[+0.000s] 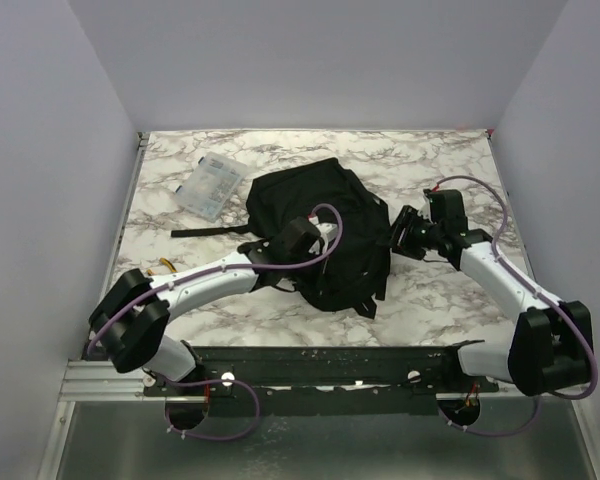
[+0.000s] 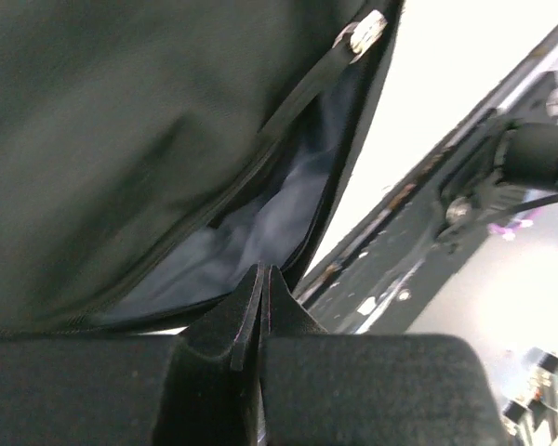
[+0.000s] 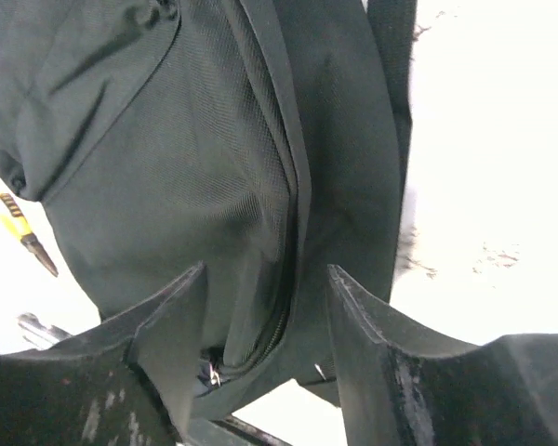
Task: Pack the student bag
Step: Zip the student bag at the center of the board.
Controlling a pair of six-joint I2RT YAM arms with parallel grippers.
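The student bag (image 1: 330, 200), a soft black backpack, lies in the middle of the marble table. My left gripper (image 1: 296, 246) is over its left half. In the left wrist view that gripper (image 2: 263, 275) is shut, tips right at the rim of the bag's (image 2: 121, 139) unzipped mouth, where grey-blue lining (image 2: 260, 223) and a metal zipper pull (image 2: 363, 32) show. Whether fabric is pinched I cannot tell. My right gripper (image 1: 402, 236) is at the bag's right edge. There it (image 3: 268, 271) stands open, its fingers on either side of a zipper seam on the bag (image 3: 214, 139).
A clear plastic case (image 1: 212, 185) lies at the back left of the table. A black strap (image 1: 205, 232) trails left from the bag. A small yellow and black tool (image 3: 23, 232) lies beside the bag. A metal rail (image 1: 310, 360) runs along the table's near edge.
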